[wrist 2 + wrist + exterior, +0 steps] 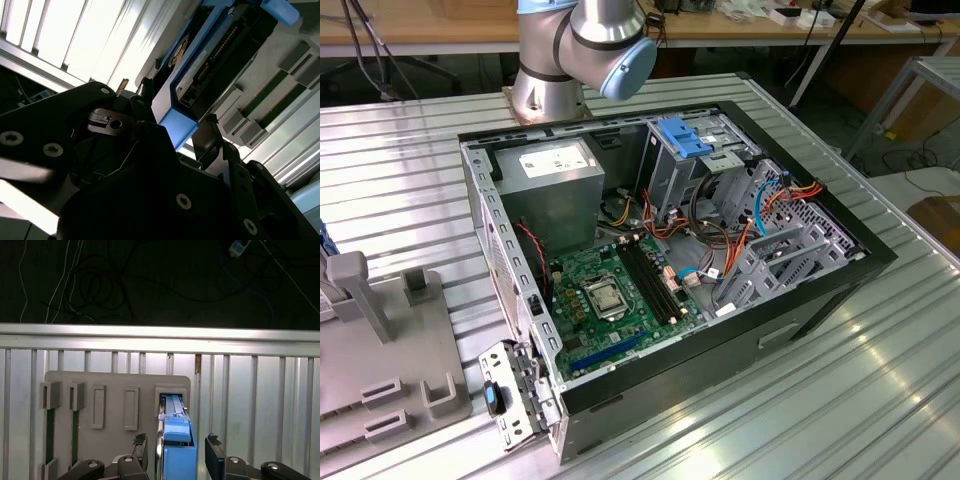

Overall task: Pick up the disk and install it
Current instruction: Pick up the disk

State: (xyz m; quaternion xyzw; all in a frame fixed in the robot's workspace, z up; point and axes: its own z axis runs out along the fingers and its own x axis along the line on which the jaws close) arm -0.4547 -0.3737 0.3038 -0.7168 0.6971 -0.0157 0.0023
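In the first wrist view the pincer (176,438) is released: its 2 dark fingers (215,456) stand one on either side of the disk (178,452), with a thin gap showing at each side, so nothing is grasped. The disk stands on edge in a slot of a grey holder block (115,390), with its bright blue frame and a strip of grey metal facing the camera. The second wrist view shows a blue corner of the disk and a dark connector edge rising between the black parts of the pincer. The holder block has several other upright slots, and green strips show in 2 of them. The block lies on a ribbed metal surface (250,390), and past the far rail of the surface dark tangled cables (100,275) hang in shadow. In the exterior view the holder block sits at the exterior view's left, near an open computer case (740,345) that lies on its side in the middle of the surface. Inside the case are a green motherboard (610,300), orange and blue wiring (770,205), and a light-blue ribbed bracket (682,135) at the far end. Behind the case the grey and blue base of the arm (582,50) rises from the surface
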